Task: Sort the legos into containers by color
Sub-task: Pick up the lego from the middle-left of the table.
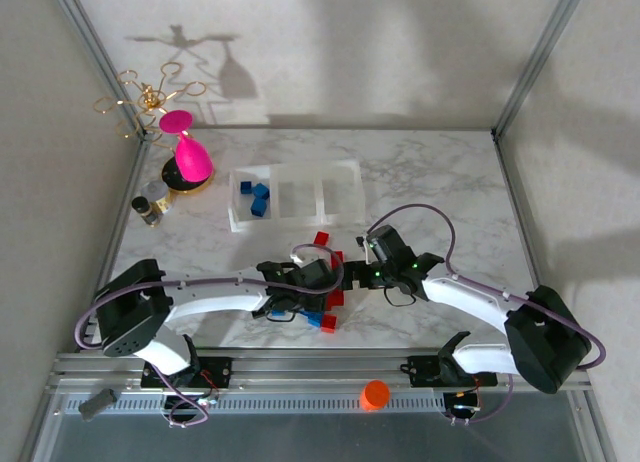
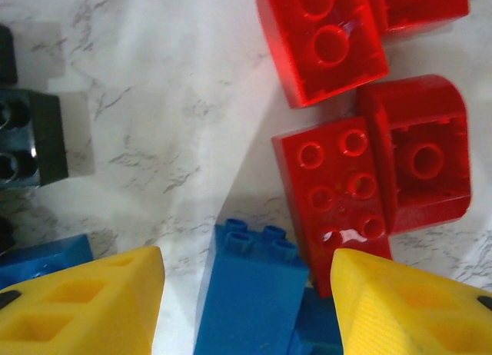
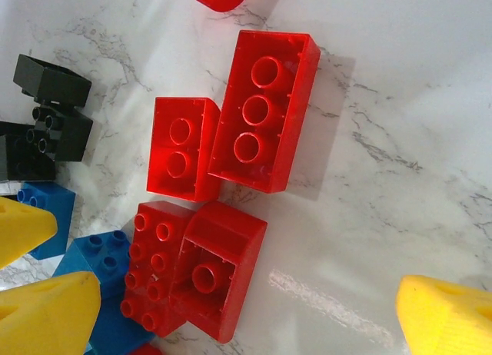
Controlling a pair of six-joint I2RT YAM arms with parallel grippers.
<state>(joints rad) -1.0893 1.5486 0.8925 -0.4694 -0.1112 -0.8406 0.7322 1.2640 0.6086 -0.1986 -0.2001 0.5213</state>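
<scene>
Near the front middle of the marble table, both arms reach inward and meet over the loose legos, a cluster of red, blue and black bricks lying just in front of the containers. From my station the left wrist view shows the left gripper with jaws apart, its yellow fingertips flanking a blue brick with a gap on each side, so I read nothing as clamped. Beyond that brick lie a studded red brick touching a rounded red brick turned hollow side up, and a third red brick farther off, also hollow side up; a black brick sits at that view's left edge. On the right wrist view I see the right gripper with jaws spread wide, gripping nothing, above marble and red pieces: a short red piece touching a long red piece, both hollow side up. Black pieces and blue pieces lie to the left there. Containers: three clear bins joined in a row toward the back of the table; the leftmost bin holds several blue bricks. Left of the tray stand a pink goblet, a gold wire stand and a small dark jar. An orange cap rests on the front rail, between the two arm bases
</scene>
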